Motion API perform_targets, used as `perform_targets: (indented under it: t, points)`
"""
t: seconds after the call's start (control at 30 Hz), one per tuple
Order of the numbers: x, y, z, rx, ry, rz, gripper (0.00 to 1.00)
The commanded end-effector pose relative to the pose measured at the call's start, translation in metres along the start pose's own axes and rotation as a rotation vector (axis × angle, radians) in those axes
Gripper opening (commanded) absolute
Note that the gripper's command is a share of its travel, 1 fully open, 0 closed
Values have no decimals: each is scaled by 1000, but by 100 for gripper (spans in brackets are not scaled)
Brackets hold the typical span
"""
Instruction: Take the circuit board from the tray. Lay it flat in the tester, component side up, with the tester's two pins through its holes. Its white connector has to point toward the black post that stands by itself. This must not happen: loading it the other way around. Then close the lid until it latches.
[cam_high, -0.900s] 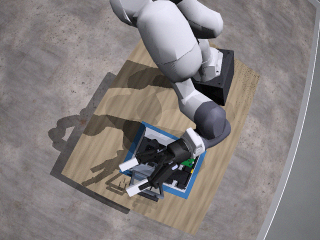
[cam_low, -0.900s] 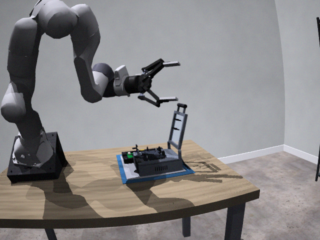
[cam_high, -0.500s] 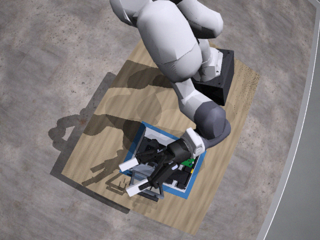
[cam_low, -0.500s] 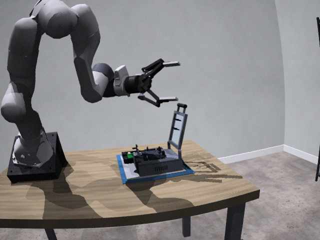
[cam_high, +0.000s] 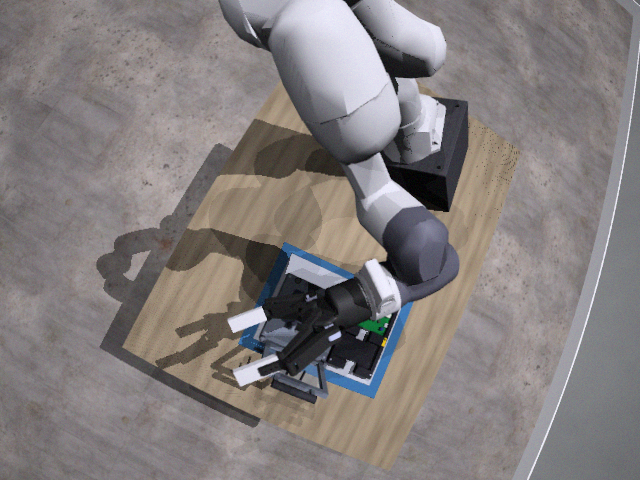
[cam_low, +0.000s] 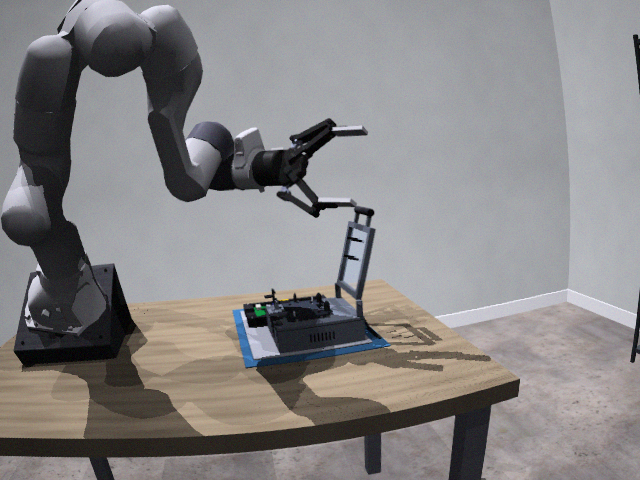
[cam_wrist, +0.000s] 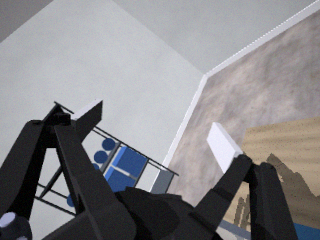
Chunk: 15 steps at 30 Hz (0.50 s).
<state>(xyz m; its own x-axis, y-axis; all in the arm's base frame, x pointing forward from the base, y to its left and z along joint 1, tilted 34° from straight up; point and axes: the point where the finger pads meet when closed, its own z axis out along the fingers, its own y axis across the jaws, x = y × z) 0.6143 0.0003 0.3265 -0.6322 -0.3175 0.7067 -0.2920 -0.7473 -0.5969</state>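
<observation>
My gripper (cam_low: 351, 165) is open and empty. It points sideways, high above the tester (cam_low: 315, 326), with its lower finger just beside the handle (cam_low: 363, 210) on top of the lid. The lid (cam_low: 355, 255) stands open, nearly upright, at the tester's far end. In the overhead view my gripper (cam_high: 240, 348) covers most of the tester. A green patch of the circuit board (cam_high: 378, 325) shows by the black tray (cam_high: 356, 353); it also shows in the side view (cam_low: 260, 310), left of the tester. In the wrist view a black rack with blue bins stands behind my fingers.
Tester and tray sit on a white plate over a blue mat (cam_low: 310, 353) in the middle of the wooden table. The arm's black base (cam_low: 69, 320) stands at the table's left end. The table's front edge curves past the mat.
</observation>
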Motion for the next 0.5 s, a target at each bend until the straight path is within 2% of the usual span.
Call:
perform_targets:
  t: [0.0,0.07,0.1,0.2,0.23,0.33,0.37,0.47]
  points:
    - [25,31,25,-146,67,-202,100]
    - [25,31,25,-146,67,-202,100]
    - [35,43,33,-209,87,-262,100]
    - [35,43,33,-209,87,-262,100]
    - [47,56,40,-282,103,-326,100]
    - [47,56,40,-282,103,-326,100]
    - [59,71,46,-365,113,-394,100]
    - [59,71,46,-365,113,-394,100]
